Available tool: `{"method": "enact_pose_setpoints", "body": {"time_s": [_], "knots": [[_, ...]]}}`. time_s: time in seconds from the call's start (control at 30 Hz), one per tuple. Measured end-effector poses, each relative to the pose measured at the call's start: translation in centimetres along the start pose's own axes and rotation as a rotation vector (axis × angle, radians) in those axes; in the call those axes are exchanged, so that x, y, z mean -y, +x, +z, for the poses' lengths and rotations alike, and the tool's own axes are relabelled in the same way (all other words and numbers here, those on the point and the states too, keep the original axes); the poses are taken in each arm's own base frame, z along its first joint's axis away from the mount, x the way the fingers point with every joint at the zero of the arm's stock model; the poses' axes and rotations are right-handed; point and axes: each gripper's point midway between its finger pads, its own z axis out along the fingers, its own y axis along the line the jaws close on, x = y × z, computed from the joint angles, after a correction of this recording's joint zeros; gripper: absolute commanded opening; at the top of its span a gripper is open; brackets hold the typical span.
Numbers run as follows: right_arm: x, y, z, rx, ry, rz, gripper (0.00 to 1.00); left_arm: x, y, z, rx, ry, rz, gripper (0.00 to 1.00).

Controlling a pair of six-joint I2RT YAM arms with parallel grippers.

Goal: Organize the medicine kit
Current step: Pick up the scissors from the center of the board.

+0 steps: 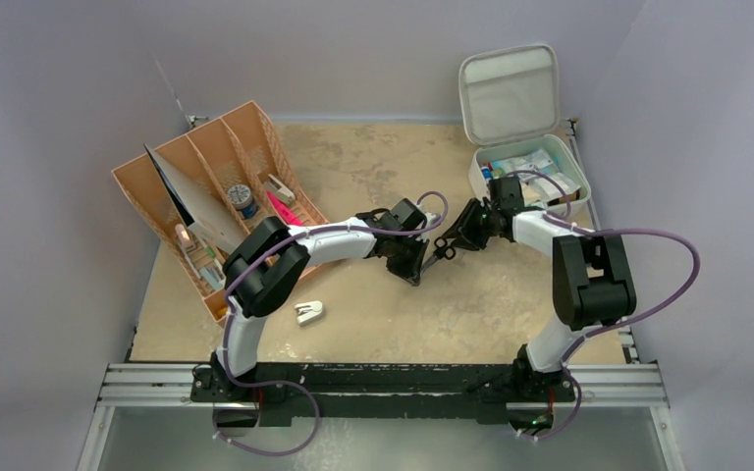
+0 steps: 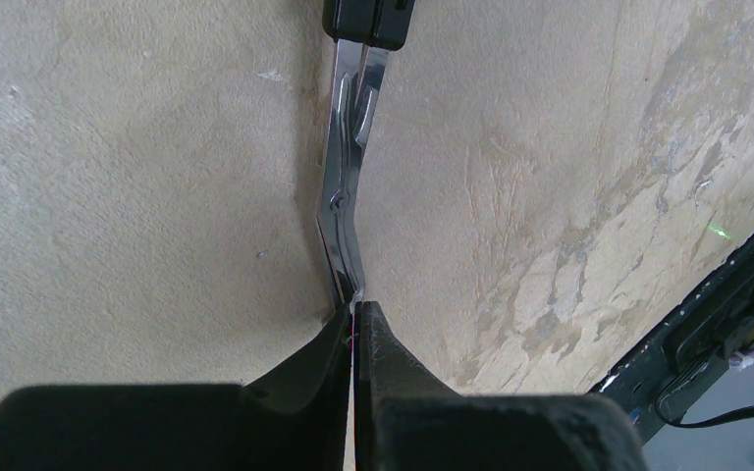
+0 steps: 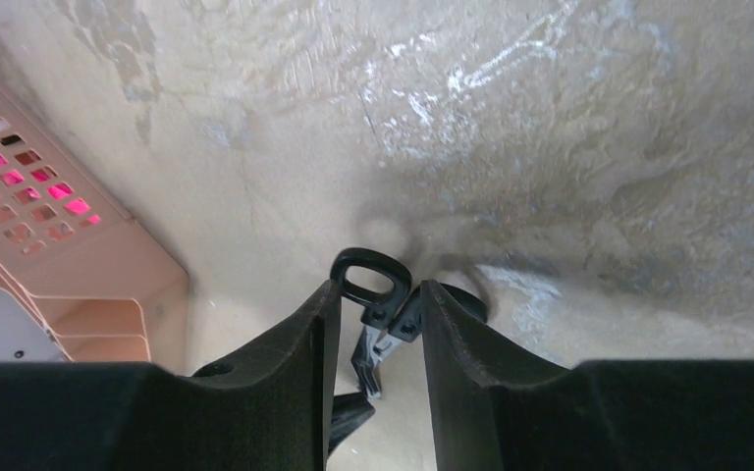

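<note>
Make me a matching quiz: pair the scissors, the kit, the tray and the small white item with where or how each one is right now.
Things:
1. scissors
2. kit
3. tray
4. white item

Places or states:
A. lid up, far right corner
B. lying loose, front left
C. far left, with dividers
D. between the left end effector and the right end effector, mid-table

Pairs: 1-D, 2-A, 3-C, 4-B
</note>
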Motion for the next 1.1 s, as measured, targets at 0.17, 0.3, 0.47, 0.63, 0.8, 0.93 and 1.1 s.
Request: {"method": "enact_pose_setpoints", "body": {"time_s": [0.17,0.3,0.47,0.63,0.8,0.93,1.1], "knots": [[-0.5,-0.7,0.4,0.026,-0.021,0.028,0.41,0.0,0.0,0.0,0.000,-0.001,0.001,0.01],[-0.6,-1.0,0.6,0.048,-0.025,0.064,0.40,0.1,0.0,0.0,0.001,-0.003,0.004,0.01],[0.7,-0.4,0.7,0.077,0.001,0.134,0.41,0.1,0.1,0.1,0.000,-0.003,0.005,0.01],[0.8,-0.6,0.4,0.103,0.003,0.170,0.42,0.2,0.1,0.1,0.000,-0.005,0.007,0.01],[0.6,-0.7,0.4,0.104,-0.005,0.171,0.41,0.2,0.1,0.1,0.001,-0.006,0.007,0.01],[0.6,-0.4,0.3,0.088,-0.008,0.149,0.41,0.1,0.1,0.1,0.001,-0.006,0.007,0.01],[0.7,-0.1,-0.7,0.092,0.011,0.130,0.41,0.2,0.2,0.1,0.000,-0.006,0.008,0.01]]}}
